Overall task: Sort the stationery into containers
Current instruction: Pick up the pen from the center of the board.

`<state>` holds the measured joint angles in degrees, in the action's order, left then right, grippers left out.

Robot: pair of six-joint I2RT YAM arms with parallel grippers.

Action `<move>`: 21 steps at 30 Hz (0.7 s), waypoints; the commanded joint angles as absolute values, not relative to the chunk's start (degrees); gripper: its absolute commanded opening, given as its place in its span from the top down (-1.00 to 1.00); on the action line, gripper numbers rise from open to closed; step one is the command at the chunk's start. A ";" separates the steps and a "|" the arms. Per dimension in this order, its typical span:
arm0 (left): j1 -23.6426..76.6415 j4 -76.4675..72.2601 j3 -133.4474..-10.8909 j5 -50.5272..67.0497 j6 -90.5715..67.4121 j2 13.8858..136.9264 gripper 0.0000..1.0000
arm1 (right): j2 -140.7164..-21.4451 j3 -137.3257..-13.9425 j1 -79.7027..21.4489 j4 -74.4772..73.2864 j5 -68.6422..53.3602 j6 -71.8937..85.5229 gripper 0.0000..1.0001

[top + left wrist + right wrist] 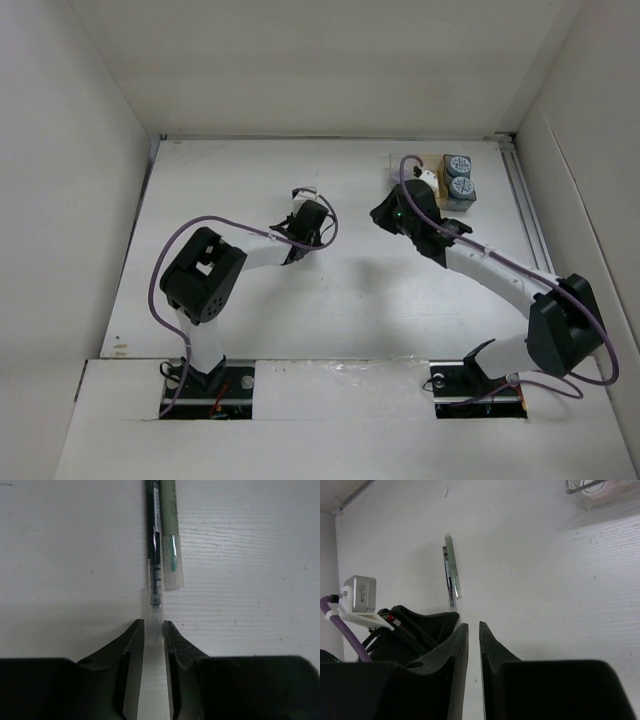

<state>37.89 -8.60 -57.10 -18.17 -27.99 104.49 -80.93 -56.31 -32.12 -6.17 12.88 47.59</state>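
Observation:
A dark pen (154, 555) with a clear cap lies on the white table beside a yellow-green pen (169, 535). My left gripper (154, 630) has its jaws closed narrowly on the dark pen's clear end, low at the table. Both pens also show in the right wrist view, the dark pen (447, 577) and the yellow-green pen (453, 567). My right gripper (474, 627) is shut and empty, hovering beside the left gripper (310, 215). The organiser tray (440, 165) stands at the back right with two blue-grey rolls (459, 176) in one section. The right gripper (390, 215) is just left of it.
White walls enclose the table on three sides. A clear compartment's corner (600, 492) shows at the top right of the right wrist view. The left arm's camera block and purple cable (350, 605) sit close to my right fingers.

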 commanded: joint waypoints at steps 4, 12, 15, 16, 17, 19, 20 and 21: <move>37.97 -4.40 -59.06 -21.18 -28.73 105.12 0.94 | -78.05 -55.99 -32.43 -2.64 13.45 48.60 0.35; 37.97 -4.39 -52.74 -21.27 -29.97 96.00 1.00 | -79.10 -55.99 -32.96 -2.11 10.56 48.60 0.01; 37.97 -5.62 -49.67 -19.08 -29.97 89.51 1.00 | -79.10 -55.99 -32.96 -1.32 6.96 48.60 -0.02; 37.97 -6.41 -48.44 -18.12 -29.97 87.91 1.00 | -79.62 -55.99 -32.96 -0.62 5.81 49.21 -0.04; 37.97 -6.94 -47.82 -16.80 -29.97 86.50 1.00 | -79.63 -55.99 -32.96 0.25 4.50 49.22 -0.04; 37.97 -9.92 -46.33 -11.80 -29.97 82.47 1.00 | -80.15 -55.99 -32.96 1.49 -0.14 49.22 -0.13; 37.97 -10.98 -44.93 -9.95 -29.97 81.31 1.00 | -80.68 -55.99 -33.57 3.15 -1.74 49.22 -0.18; 37.97 -12.03 -44.22 -7.93 -29.97 80.34 1.00 | -80.68 -55.38 -33.57 4.12 -3.15 49.74 -0.21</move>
<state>37.82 -7.55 -46.30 -14.37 -29.50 84.62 -80.09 -55.72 -32.47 -2.42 3.84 48.90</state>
